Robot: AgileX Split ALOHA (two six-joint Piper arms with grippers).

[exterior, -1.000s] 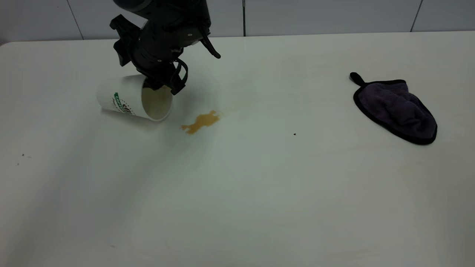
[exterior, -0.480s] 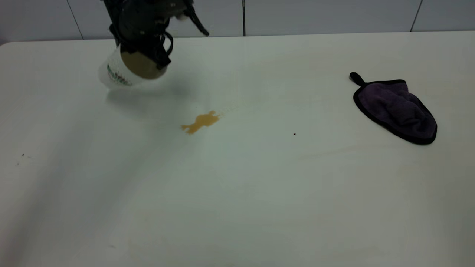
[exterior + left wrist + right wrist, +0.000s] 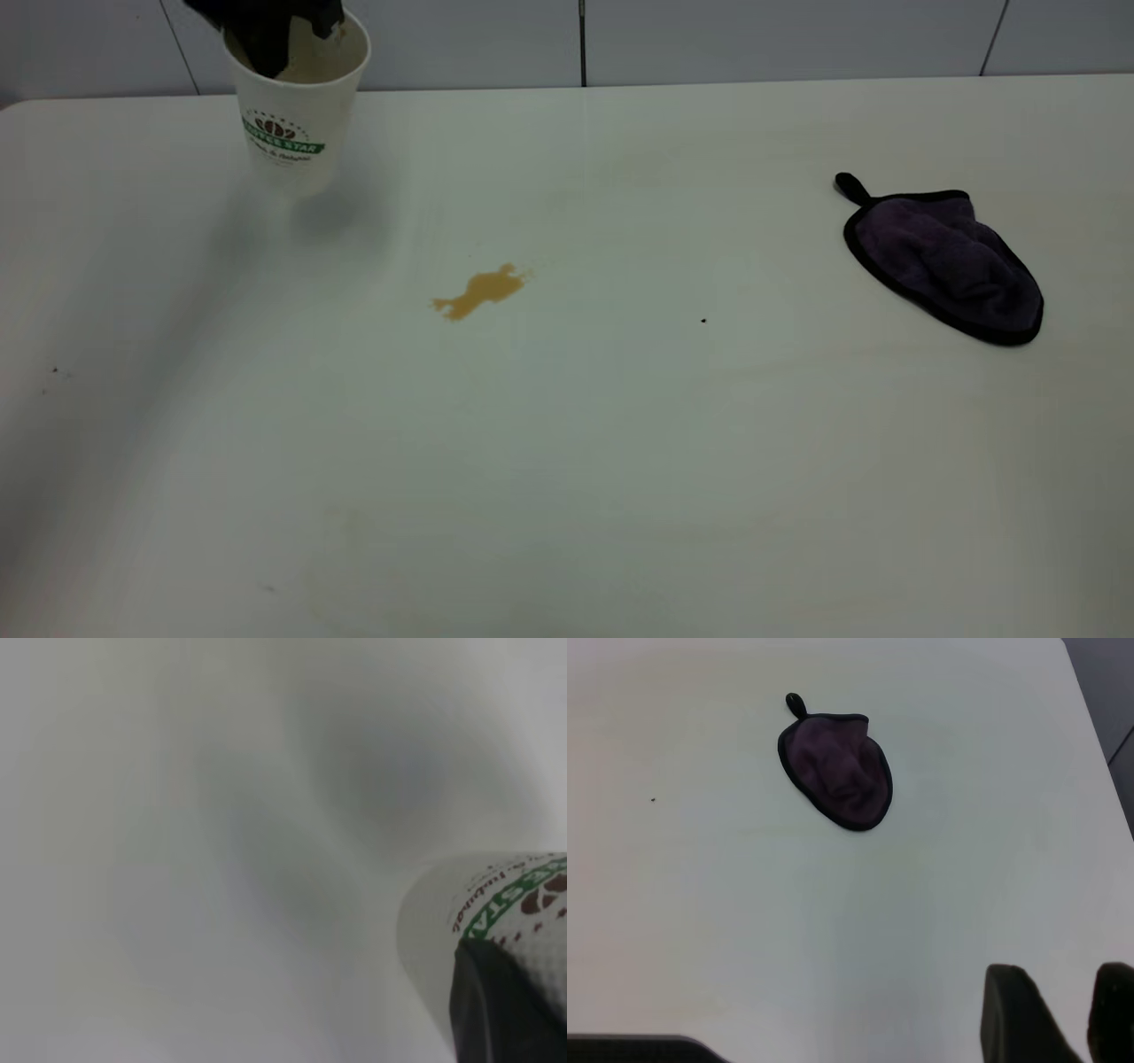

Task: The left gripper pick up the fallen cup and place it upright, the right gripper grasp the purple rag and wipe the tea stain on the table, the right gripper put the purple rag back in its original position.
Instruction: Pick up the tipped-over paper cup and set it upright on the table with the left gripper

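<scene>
The cup (image 3: 297, 111) now hangs mouth up above the far left part of the desk (image 3: 567, 461), its long axis vertical, with the left claw (image 3: 266, 31) pinching its rim from above — one finger inside. Its base does not touch the desk. The tea stain (image 3: 480, 291) lies nearer the middle, the purple rag (image 3: 948, 259) well off to the right, closer to the right claw (image 3: 1063, 1014), which looks slightly parted.
</scene>
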